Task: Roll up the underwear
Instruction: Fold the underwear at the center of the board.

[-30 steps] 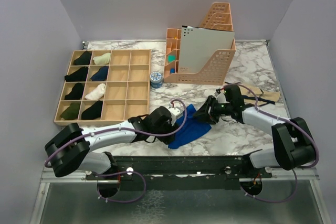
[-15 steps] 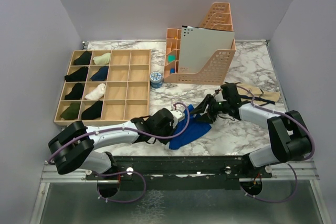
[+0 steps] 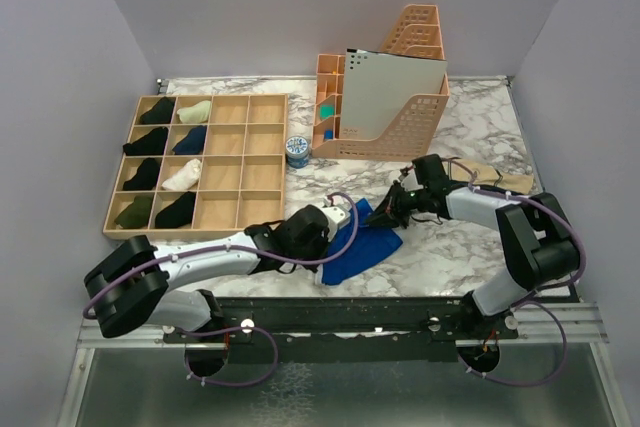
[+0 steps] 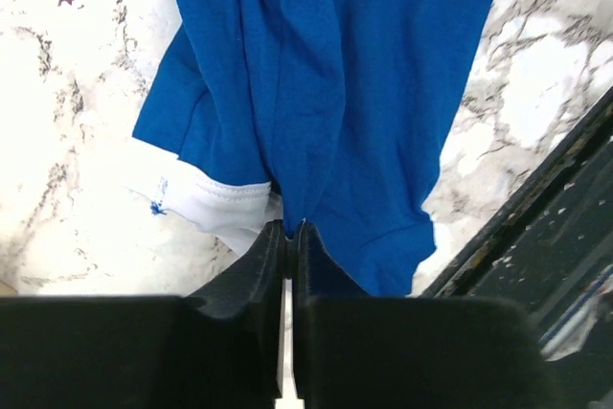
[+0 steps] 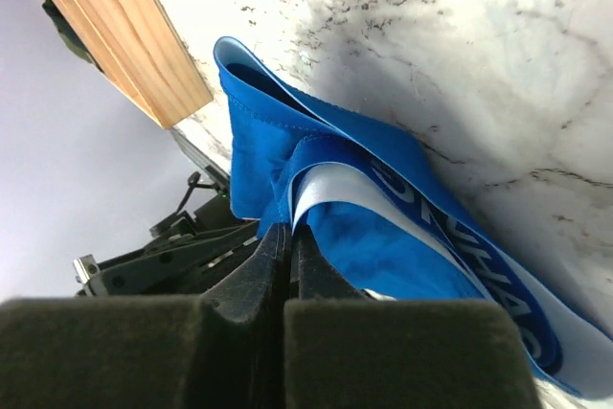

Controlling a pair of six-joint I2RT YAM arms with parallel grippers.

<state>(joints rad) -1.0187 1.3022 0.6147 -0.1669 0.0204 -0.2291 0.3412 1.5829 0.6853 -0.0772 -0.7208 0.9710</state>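
Nearest, the blue underwear (image 3: 365, 247) lies rumpled on the marble table (image 3: 440, 257), close to its front edge. The left gripper (image 4: 290, 229) is clenched on a fold of it (just beside the white waistband). The right gripper (image 5: 290, 234) pinches the far end, jaws closed on cloth. Farther back stand a wooden tray (image 3: 262, 175) and pink file holders (image 3: 385, 142).

The blue underwear (image 4: 383, 74) runs off the top of the left wrist view — and near the right edge of the table (image 3: 470, 132) the right arm (image 3: 478, 205) partly covers a tan cloth (image 3: 508, 183).
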